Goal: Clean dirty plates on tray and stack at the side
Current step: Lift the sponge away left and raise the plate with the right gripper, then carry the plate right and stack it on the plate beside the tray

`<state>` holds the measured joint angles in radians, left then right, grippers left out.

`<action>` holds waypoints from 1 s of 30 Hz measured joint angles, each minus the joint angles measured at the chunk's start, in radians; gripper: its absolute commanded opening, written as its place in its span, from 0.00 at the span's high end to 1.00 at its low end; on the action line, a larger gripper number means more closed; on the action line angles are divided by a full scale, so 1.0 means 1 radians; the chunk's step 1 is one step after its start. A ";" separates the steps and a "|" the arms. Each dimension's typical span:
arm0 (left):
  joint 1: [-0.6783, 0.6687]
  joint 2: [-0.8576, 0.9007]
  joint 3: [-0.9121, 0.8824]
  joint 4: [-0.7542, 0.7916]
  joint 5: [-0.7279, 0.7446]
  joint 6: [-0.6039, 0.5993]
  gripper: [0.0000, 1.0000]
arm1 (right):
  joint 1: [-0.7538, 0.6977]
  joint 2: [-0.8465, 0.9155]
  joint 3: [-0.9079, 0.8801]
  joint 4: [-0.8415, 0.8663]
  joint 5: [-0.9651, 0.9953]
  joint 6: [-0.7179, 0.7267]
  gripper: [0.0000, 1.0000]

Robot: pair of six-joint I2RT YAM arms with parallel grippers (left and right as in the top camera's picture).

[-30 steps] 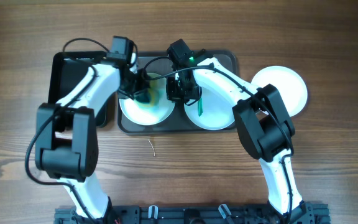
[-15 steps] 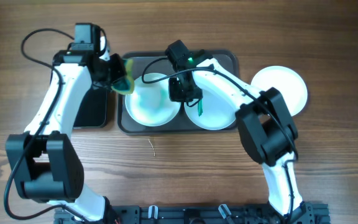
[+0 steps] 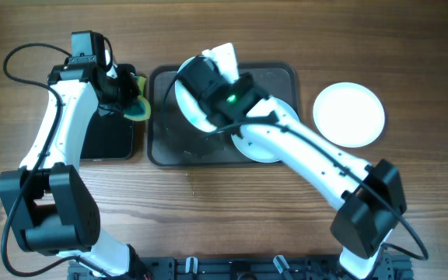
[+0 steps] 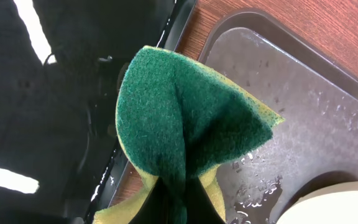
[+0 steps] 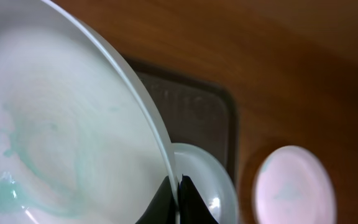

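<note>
Brown wood-grain counter [image 3: 232, 202] carries a large dark grey rectangular tray [image 3: 162, 152] with rounded corners and a low rim. Its dimpled floor is wet and beaded with droplets. On the tray's right half lies a white round shallow plate [image 5: 207, 186], partly under the right arm. The right gripper [image 5: 176, 194] pinches the rim of a pale round shallow plate [image 5: 61, 124] and holds it tilted above the tray's left half. Faint green streaks curl across the smooth inside of this plate. A second white round plate [image 3: 348, 114] sits flat on the counter, near the tray's right end. Left of the grey tray stands a smaller glossy black tray [image 3: 103, 140]. The left gripper [image 4: 174, 202] is clamped on a folded green-and-yellow scouring sponge [image 4: 185, 124], coarse on its green face. The sponge hangs over the gap between the two trays.
</note>
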<state>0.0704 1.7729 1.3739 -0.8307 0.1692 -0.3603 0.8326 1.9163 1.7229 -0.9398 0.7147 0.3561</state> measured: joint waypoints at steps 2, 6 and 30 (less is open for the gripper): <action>0.000 0.000 0.000 0.000 0.000 0.000 0.96 | 0.034 0.000 0.000 0.000 0.090 -0.023 0.96; 0.000 0.000 0.000 0.000 0.000 0.000 0.96 | 0.091 0.000 0.000 0.005 0.271 -0.053 0.96; 0.000 0.000 0.000 -0.006 0.000 0.000 0.96 | 0.176 0.000 0.000 0.069 0.416 -0.191 0.96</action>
<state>0.0708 1.7729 1.3739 -0.8371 0.1692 -0.3607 1.0088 1.9163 1.7226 -0.8711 1.1309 0.1654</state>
